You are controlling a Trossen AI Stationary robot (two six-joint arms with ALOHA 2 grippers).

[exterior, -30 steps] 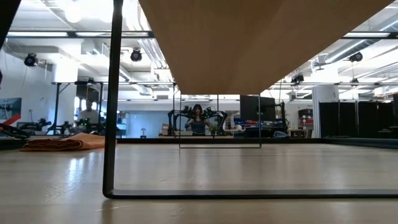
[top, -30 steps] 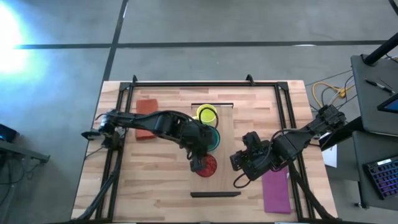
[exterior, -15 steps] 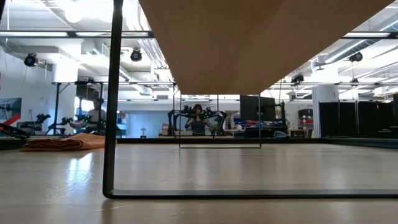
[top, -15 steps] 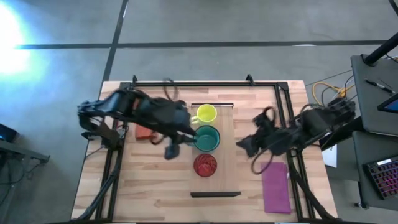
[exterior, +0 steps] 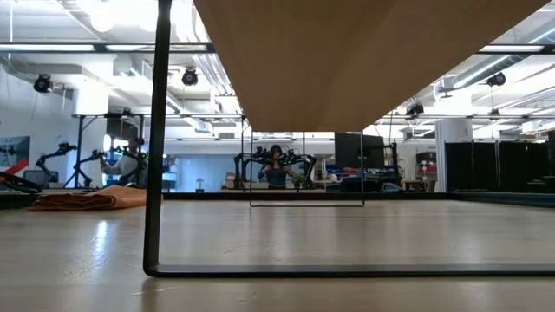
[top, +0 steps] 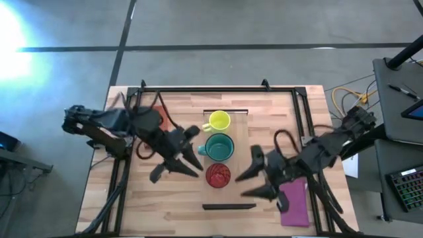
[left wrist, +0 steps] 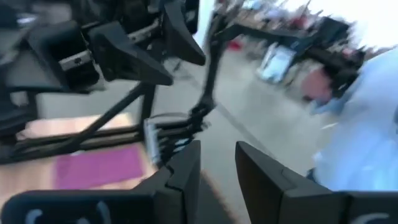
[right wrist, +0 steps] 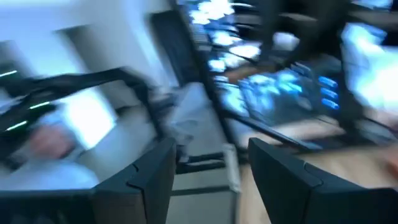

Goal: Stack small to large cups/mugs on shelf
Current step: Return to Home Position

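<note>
Three cups stand in a row on the light-wood shelf (top: 241,158): a yellow-green mug (top: 219,121) farthest, a teal mug (top: 219,147) in the middle, a red cup (top: 218,174) nearest. The low view shows the shelf's underside (exterior: 364,61) and a dark leg (exterior: 156,130). My left gripper (top: 180,162) is open and empty, to the left of the teal mug and the red cup. My right gripper (top: 252,176) is open and empty, to the right of the red cup. Both wrist views are blurred and show no cup.
A brown-red flat rectangle (top: 156,119) lies at the far left, partly under my left arm. A purple flat rectangle (top: 295,202) lies at the near right, beside my right gripper. A dark frame (top: 198,88) borders the table. A blurred person (left wrist: 367,130) shows beyond the table.
My left gripper has drawn back from above the red cup toward the table's left edge. My right gripper has swung toward the far edge and then back toward the near edge, to the right of the shelf. The three cups have stayed in place.
</note>
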